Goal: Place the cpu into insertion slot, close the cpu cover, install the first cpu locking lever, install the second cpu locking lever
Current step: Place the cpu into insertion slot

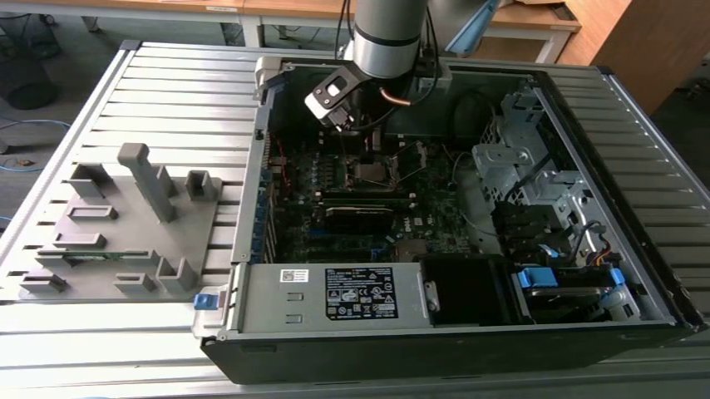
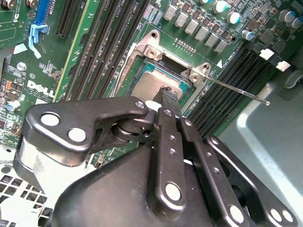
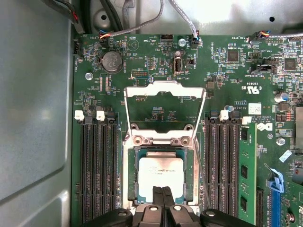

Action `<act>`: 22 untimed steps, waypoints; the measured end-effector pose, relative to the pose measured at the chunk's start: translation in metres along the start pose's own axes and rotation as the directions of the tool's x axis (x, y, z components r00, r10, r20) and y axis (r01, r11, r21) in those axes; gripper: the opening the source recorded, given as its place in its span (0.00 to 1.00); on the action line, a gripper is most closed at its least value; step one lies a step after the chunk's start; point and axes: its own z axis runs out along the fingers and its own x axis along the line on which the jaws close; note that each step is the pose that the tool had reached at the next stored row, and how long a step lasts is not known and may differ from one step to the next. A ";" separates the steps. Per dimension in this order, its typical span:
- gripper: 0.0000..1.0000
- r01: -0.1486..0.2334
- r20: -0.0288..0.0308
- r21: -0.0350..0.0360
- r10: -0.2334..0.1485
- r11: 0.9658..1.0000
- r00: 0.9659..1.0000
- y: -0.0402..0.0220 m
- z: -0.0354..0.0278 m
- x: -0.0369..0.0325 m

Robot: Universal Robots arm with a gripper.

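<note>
The cpu [image 3: 161, 176], likely light, stiff and fragile, best gripped by its edges, lay seated in the insertion slot [image 3: 129, 175]. The hand [image 3: 162, 190] was clenched empty at its edge, with the cpu cover [image 3: 161, 90] open.

Soft, even light falls from above in the exterior view: the slatted bench [image 1: 166, 91] shows pale and bright, while the inside of the computer case [image 1: 466, 208] is dim, shaded by its own walls. In the first wrist view the circuit board [image 3: 227, 85] is evenly lit and the cpu [image 3: 161, 172] face gives a pale sheen. In the second wrist view the gripper [image 2: 169, 93], close to the lens, looks slightly soft, its rivets catch small highlights, and the case floor [image 2: 265, 137] glares a washed blue-grey
</note>
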 end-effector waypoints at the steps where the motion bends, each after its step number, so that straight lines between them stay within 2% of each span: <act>1: 0.11 0.000 0.000 0.000 0.000 1.000 1.000 0.0000 0.0000 0.0000; 13: 0.11 0.000 0.000 0.000 0.000 1.000 1.000 0.0000 -0.0043 0.0001; 22: 0.11 0.000 0.000 0.000 0.000 1.000 1.000 0.0000 -0.0053 0.0001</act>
